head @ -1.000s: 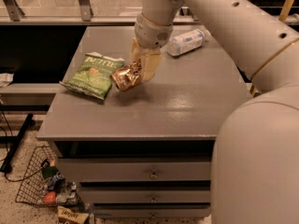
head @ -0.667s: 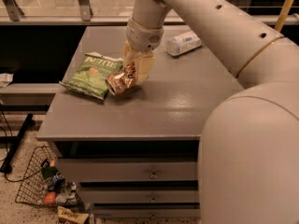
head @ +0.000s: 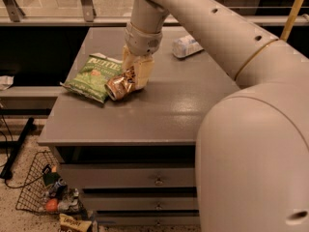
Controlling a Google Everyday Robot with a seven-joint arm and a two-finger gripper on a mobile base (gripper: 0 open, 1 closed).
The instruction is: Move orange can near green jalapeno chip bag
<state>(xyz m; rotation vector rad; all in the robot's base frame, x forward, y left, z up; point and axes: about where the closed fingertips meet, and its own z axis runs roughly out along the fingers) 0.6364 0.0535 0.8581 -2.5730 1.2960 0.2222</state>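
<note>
The orange can (head: 119, 85) is tilted, its silver top pointing left and down, and sits between the fingers of my gripper (head: 131, 79). The gripper is opening around it, low over the grey table (head: 159, 110). The green jalapeno chip bag (head: 93, 76) lies flat on the table's left part. The can's top end is right at the bag's right edge, touching or almost touching it. The gripper's cream fingers (head: 143, 72) hide the can's right end.
A clear plastic bottle with a white label (head: 187, 46) lies at the table's back right. My large arm covers the right side of the view. Drawers sit under the tabletop. A wire basket (head: 41, 190) with several items stands on the floor at lower left.
The gripper has carried the can leftward across the table, from a small gap beside the chip bag to right against the bag's right edge.
</note>
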